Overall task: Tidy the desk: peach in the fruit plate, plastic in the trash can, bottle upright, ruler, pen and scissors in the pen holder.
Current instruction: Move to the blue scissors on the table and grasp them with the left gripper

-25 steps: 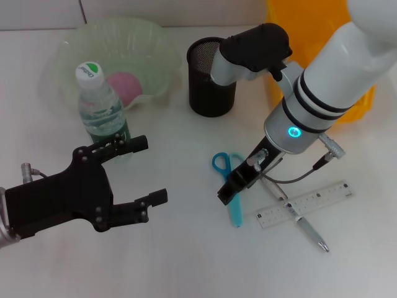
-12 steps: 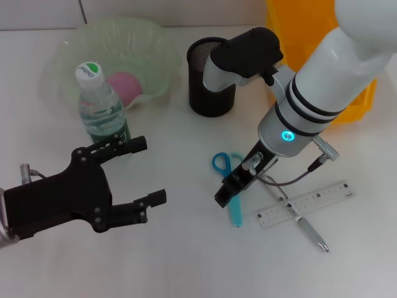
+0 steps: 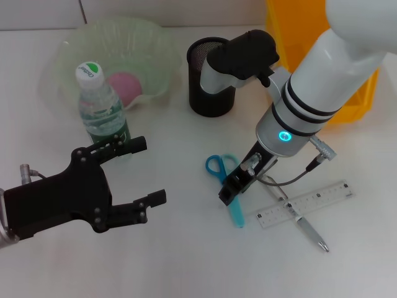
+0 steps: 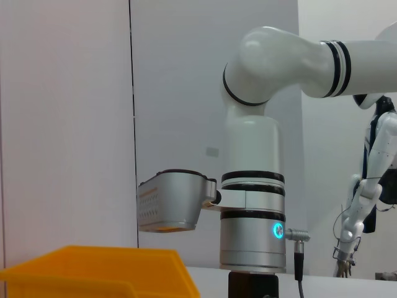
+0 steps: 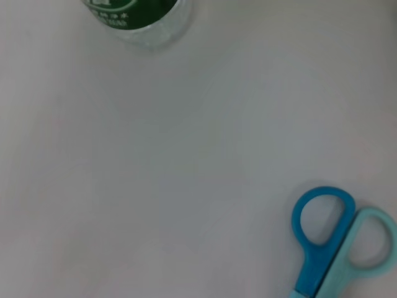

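Observation:
The blue scissors lie flat on the white desk, handles toward the pen holder. My right gripper is down on their middle, touching them. The right wrist view shows the scissors' handles and the bottle's base. A clear ruler lies across a pen to the right. The bottle stands upright beside the fruit plate, which holds the pink peach. My left gripper hovers open at the lower left. The plastic bottle is in view.
A yellow trash can stands at the back right behind my right arm; its rim shows in the left wrist view. The black mesh pen holder is close behind my right forearm.
My right gripper has barely moved and is still at the scissors. Their handles have shifted a little to the left. The left arm has not moved.

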Controlling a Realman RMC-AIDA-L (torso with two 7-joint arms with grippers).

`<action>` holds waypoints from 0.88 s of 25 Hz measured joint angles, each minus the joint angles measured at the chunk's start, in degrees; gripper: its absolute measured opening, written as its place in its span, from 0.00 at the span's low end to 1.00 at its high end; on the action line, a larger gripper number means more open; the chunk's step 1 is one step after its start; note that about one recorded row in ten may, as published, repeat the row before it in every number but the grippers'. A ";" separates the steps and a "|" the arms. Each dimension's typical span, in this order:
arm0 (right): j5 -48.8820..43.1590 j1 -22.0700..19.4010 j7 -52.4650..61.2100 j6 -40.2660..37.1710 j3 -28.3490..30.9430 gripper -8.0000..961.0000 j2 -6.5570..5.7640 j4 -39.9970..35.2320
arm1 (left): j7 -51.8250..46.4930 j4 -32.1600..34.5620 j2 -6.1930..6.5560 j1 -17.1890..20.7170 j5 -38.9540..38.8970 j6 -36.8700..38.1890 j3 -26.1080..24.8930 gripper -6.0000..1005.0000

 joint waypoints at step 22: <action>0.06 0.87 -0.08 0.88 -2.82 0.28 0.00 0.42 | 0.01 0.00 0.00 -0.04 0.00 0.00 0.00 0.86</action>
